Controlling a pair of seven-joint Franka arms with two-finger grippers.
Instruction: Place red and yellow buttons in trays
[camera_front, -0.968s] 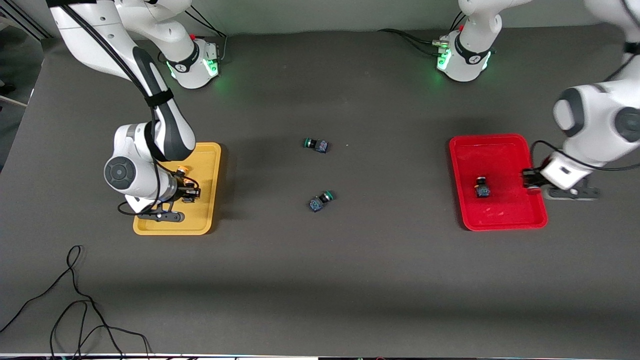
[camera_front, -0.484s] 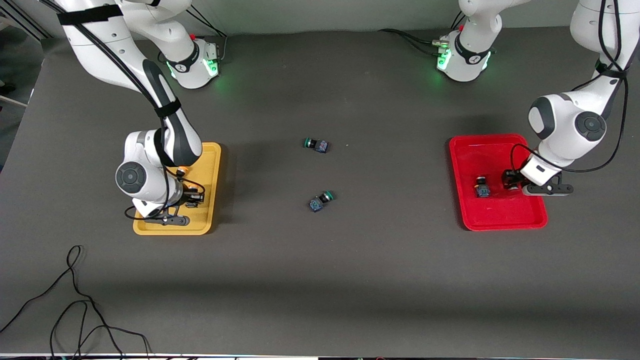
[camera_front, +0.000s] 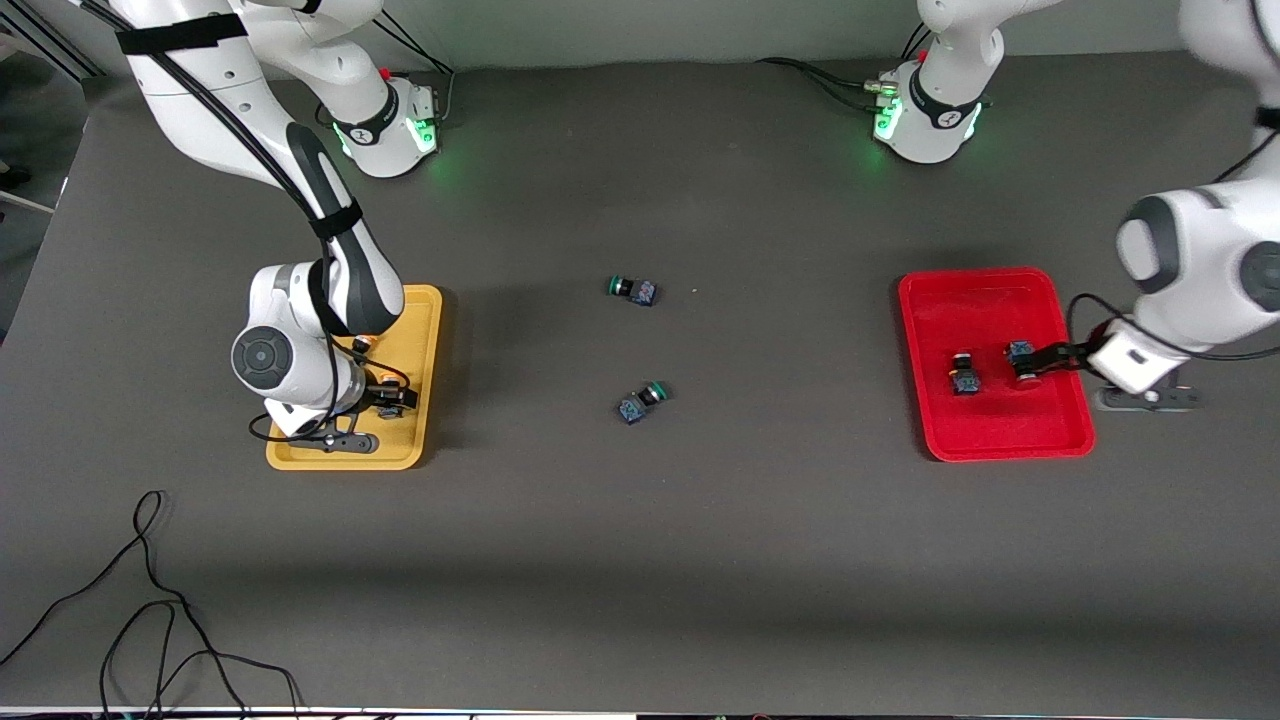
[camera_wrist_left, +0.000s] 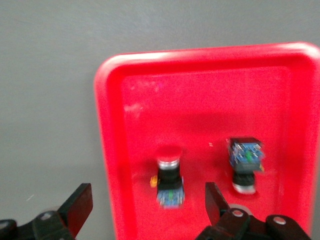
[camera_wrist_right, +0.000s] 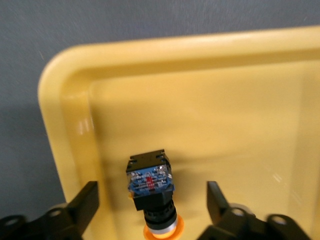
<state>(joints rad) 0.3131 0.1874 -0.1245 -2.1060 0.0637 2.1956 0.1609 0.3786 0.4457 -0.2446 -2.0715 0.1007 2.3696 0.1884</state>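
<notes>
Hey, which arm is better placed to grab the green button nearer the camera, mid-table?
Probably the right. Its jaws are open over the yellow tray, which lies closer to that green button than the red tray, where the left arm's open jaws are.

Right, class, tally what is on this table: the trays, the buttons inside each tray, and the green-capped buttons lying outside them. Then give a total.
Trays: 2, the red tray and the yellow tray
Red-tray buttons: 2
Yellow-tray buttons: 2
Green-capped buttons: 2
Total: 8
</notes>
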